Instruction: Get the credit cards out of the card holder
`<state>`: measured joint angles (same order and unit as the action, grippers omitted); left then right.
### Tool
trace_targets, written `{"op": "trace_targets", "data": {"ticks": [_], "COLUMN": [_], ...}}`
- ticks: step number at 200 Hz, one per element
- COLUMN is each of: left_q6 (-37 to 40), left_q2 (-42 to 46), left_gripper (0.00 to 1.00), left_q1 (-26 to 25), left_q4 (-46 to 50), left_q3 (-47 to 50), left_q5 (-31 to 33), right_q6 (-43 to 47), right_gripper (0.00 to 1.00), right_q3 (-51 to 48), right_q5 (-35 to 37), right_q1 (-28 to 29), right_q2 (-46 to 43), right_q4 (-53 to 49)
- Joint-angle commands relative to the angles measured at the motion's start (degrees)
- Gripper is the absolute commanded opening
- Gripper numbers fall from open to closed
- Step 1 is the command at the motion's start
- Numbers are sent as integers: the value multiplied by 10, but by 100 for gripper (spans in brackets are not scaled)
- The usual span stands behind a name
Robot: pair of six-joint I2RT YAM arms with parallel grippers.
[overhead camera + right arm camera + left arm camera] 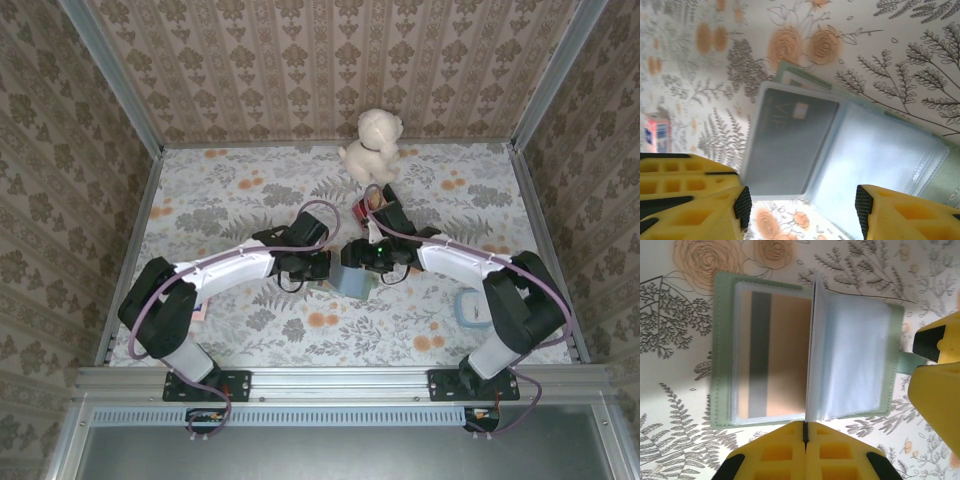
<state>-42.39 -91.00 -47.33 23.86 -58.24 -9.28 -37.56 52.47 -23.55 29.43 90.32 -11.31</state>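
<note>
The sage-green card holder (719, 350) lies open on the flowered table. Its left page holds a tan credit card with a grey stripe (782, 355) under clear plastic. One clear sleeve page (812, 355) stands upright from the spine, and my left gripper (805, 425) is shut on that page's near edge. In the right wrist view this raised page carries a grey credit card (790, 140), while the empty pale blue sleeves (880, 155) lie flat beside it. My right gripper (802, 206) hangs open by the holder's far right corner, touching nothing. From above, both grippers meet over the holder (352, 285).
A cream plush dog (372, 143) sits at the back edge, with a red striped block (368, 207) just in front of it. A pale blue ring-shaped object (470, 308) lies near the right arm. A small pink-and-white box (657, 132) lies left of the holder.
</note>
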Motion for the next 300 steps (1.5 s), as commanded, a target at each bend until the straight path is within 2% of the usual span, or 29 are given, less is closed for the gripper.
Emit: {"op": "trace_targets", "data": {"ticks": [1,35,77,136,278,300], "left_q6": [1,0,-6,-7,-7,-5], "left_q2": [18,11,1,-12,-14,-12], "left_gripper": [0,0,0,0,0,2], "left_q1": [-8,-9,-12,-13,-12,-13], "left_q4": [-28,-46,-67,-66,-59,-61], "left_q3": [13,17,19,13,13,14], "left_q5": [-17,-33,-48,-52,-47,-50], "right_q6": [-67,-124,-146,-117,-94,-95], "right_gripper": [60,59,58,55,50,51], "right_q3": [-17,-17,-8,23,33,33], "right_q5": [-43,-53,-47,-67,-53,-67], "right_q1": [-2,-3,-15,-20,-20,-20], "right_q2": [-25,-20,14,57,80,80], "right_q4": [30,40,43,22,-9,1]}}
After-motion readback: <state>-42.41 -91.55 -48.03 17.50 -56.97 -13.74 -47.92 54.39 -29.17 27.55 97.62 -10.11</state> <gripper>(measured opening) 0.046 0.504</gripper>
